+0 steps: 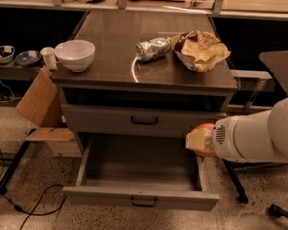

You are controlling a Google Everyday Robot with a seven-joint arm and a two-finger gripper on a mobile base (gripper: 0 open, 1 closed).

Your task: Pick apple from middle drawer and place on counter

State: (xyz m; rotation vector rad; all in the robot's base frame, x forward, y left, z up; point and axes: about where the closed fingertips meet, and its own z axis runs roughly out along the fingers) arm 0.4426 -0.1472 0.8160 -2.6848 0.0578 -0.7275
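Observation:
The middle drawer (139,167) is pulled open at the bottom of the grey cabinet, and its grey tray floor is bare. My gripper (198,140) is at the drawer's right rear corner, above its right side wall and level with the lower edge of the closed drawer front above. Its pale fingers are shut on the apple (204,128), of which only orange-red edges show above and below the fingers. My white arm (259,135) comes in from the right. The counter (114,38) is the dark glossy top of the cabinet.
On the counter stand a white bowl (74,54) at the left, a crumpled silver can (153,48) and a tan crumpled bag (201,50) at the right. A closed drawer front (143,121) is above the open drawer. A cardboard box (38,101) leans left of the cabinet.

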